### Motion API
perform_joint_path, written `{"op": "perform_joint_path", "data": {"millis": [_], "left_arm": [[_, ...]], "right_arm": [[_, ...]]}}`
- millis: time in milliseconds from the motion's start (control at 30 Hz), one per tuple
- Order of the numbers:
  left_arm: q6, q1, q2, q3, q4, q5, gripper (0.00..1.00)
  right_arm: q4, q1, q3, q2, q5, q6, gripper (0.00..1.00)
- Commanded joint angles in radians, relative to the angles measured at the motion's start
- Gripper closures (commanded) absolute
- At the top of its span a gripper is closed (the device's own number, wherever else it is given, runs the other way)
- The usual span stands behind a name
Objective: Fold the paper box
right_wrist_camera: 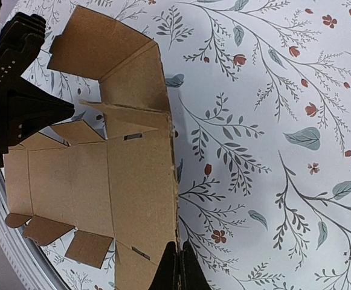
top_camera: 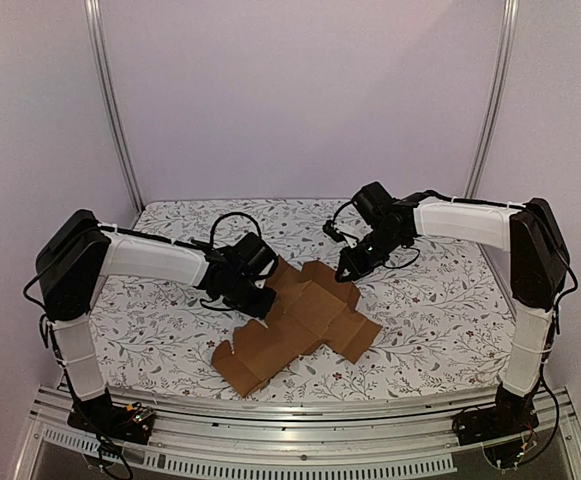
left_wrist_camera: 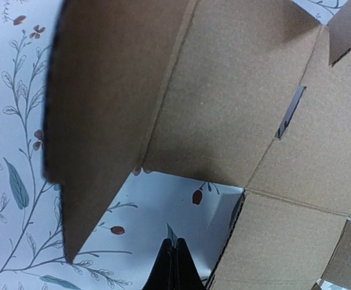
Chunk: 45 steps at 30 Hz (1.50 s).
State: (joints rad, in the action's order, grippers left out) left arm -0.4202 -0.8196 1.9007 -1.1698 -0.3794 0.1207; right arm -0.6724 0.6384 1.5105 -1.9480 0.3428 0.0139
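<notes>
Plainly, left gripper (left_wrist_camera: 175, 254) and right gripper (right_wrist_camera: 176, 260) sit closed, empty, at the paper box's (top_camera: 305, 320) edges; the table (top_camera: 440, 310) stretches right.

The top view holds one paper box (top_camera: 295, 325), a single flat brown sheet at the centre of the frame, lying on one flower-printed worktop (top_camera: 440, 320). There are two arms, the left arm (top_camera: 150, 258) at the left of the frame and the right arm (top_camera: 465, 222) at the right, and each ends in one pincer, making two: the left pincer (top_camera: 258, 300) and the right pincer (top_camera: 348, 268). Two metal rails stand at the back, the left rail (top_camera: 115, 110) at upper left and the right rail (top_camera: 492, 100) at upper right, and the right wrist view shows two narrow slots in the sheet, an upper slot (right_wrist_camera: 133, 137) and a lower slot (right_wrist_camera: 140, 252).
</notes>
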Motion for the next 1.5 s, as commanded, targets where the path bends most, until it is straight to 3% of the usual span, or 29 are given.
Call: {"op": "perform_joint_path", "data": {"millis": [0, 733, 1467], "left_arm": [[-0.006, -0.006, -0.007, 0.025, 0.032, -0.061, 1.0], [0.016, -0.086, -0.026, 0.035, 0.097, -0.113, 1.0], [0.02, -0.158, 0.052, -0.006, 0.106, -0.152, 1.0]], "right_arm": [[0.0, 0.002, -0.01, 0.011, -0.022, -0.009, 1.0], [-0.002, 0.002, -0.015, -0.004, -0.046, -0.009, 1.0], [-0.001, 0.009, -0.028, -0.013, -0.066, -0.008, 1.0]]}}
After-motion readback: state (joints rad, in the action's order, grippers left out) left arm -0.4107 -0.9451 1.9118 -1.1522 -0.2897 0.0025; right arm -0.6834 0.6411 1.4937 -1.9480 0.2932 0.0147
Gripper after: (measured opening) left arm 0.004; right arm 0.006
